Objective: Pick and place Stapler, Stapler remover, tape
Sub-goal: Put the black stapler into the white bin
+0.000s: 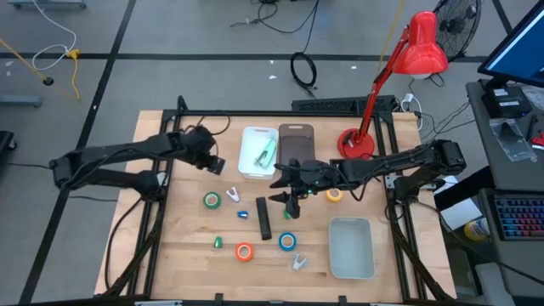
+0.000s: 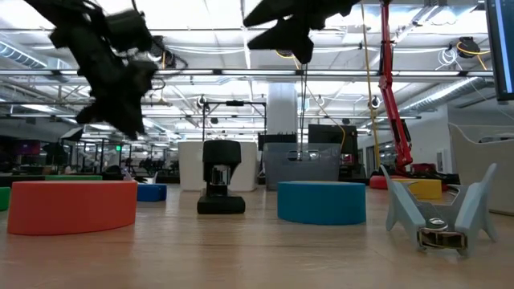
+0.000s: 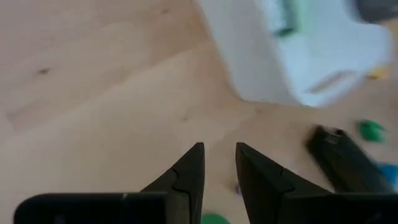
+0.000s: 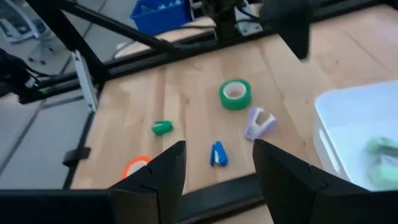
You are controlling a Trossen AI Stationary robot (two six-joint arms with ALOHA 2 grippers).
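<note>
Wooden tabletop (image 1: 178,255) is carrying scattered tape rolls; I'm hovering my right hand (image 1: 287,204), fingers part open and empty, above the black plastic stapler (image 1: 263,218) to grasp it, left hand (image 1: 216,164) narrow, empty.

A: Pale wooden table top (image 1: 183,246), smooth, matt, grain visible. White plastic bin (image 1: 252,161), slight sheen.

B: Black plastic stapler (image 1: 263,218) matt. Red metal desk lamp (image 1: 422,47) glossy. Green tape roll (image 4: 235,94) satin.

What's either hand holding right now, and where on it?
Nothing. The left hand is empty, fingers slightly apart above bare table. The right hand is open and empty above the tape and removers.
</note>
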